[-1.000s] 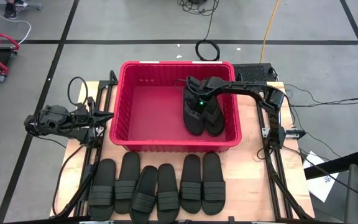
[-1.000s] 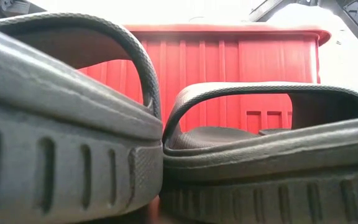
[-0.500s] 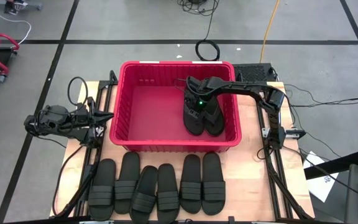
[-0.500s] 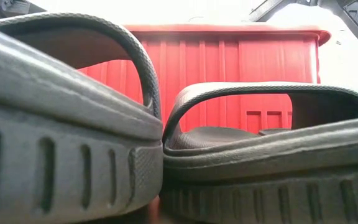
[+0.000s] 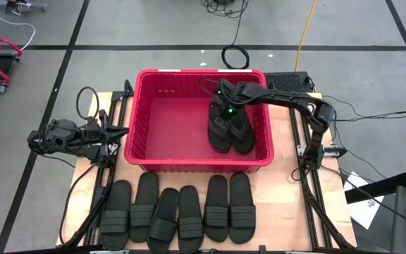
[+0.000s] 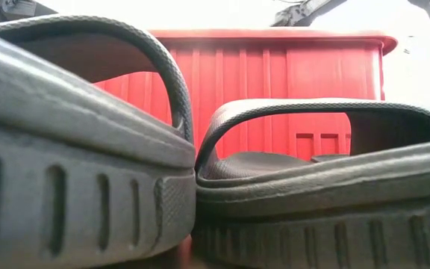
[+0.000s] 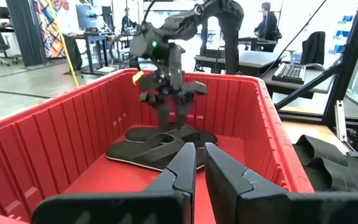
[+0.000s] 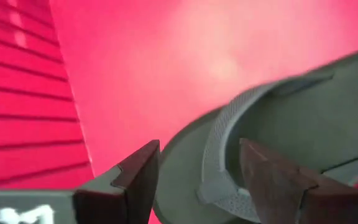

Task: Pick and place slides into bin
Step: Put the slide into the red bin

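Two black thong slides (image 5: 230,132) lie side by side on the floor of the red bin (image 5: 189,73), against its right wall. My right gripper (image 5: 220,106) hangs open just above the left slide's strap. In its wrist view one slide's thong strap (image 8: 219,155) shows beyond the open fingers. Several band-strap slides (image 5: 178,212) lie soles down in a row on the table in front of the bin. Two of them fill the low view (image 6: 73,149). My left gripper (image 5: 122,131) waits shut at the bin's left wall, pointing into the bin (image 7: 55,149).
The bin's left half (image 5: 168,120) is bare floor. Arm rails (image 5: 309,176) run along both table sides. A cable coil (image 5: 236,56) lies on the floor beyond the far edge. Desks and people show in the room behind (image 7: 266,25).
My right gripper has opened and let go of the thong slide. It has then risen a little and drawn toward the table's far edge. Both thong slides stay flat on the bin floor.
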Motion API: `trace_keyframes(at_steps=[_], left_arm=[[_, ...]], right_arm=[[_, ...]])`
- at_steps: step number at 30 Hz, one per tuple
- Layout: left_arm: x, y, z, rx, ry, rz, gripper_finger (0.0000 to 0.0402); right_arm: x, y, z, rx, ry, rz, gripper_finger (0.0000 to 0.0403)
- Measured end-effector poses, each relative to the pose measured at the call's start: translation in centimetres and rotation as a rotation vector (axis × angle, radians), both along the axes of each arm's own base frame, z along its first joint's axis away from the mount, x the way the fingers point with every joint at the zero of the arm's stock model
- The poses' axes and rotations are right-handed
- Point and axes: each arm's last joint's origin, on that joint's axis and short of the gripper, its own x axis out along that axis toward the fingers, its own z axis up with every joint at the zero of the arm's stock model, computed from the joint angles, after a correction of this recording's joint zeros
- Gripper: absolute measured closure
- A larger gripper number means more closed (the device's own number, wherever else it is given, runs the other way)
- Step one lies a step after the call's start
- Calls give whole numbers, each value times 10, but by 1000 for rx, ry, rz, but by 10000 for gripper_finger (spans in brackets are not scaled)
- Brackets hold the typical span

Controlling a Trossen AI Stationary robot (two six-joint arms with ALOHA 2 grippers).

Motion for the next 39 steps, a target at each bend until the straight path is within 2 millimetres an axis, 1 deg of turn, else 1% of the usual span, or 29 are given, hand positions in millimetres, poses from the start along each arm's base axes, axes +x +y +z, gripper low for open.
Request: trace_keyframes(at_steps=[6,10,12,14,16,19,20,24,27,29,33,36,39], left_arm=[[0,0,0,0,0,0,371],[0,0,0,-5,-1,0,371],[0,0,0,-3,-1,-1,371],[0,0,0,-3,-1,-1,371],[0,0,0,-4,-1,-1,371],[0,0,0,-4,-2,-1,371],[0,0,0,-6,-3,0,371],[0,0,1,-22,-15,0,371],[0,0,3,-26,-35,0,371],[0,0,4,-35,-50,1,371],[0,-1,8,-105,-98,-18,371],[1,-1,13,-160,-162,-23,371],[9,-3,23,-172,-219,-73,371]], right_arm=[[-13,5,34,-94,-59,-39,193],[-27,12,65,-144,-145,-48,210],[-37,16,84,-186,-195,-70,231],[-47,21,103,-230,-257,-92,262],[-57,27,121,-263,-324,-96,302],[-75,37,146,-299,-411,-94,376],[-81,42,153,-312,-437,-86,389],[-103,70,178,-345,-531,8,391],[-117,93,190,-327,-571,50,400],[-124,108,196,-314,-595,85,400],[-136,135,204,-325,-621,115,402],[-142,145,202,-328,-647,113,402],[-147,148,192,-317,-672,108,402]])
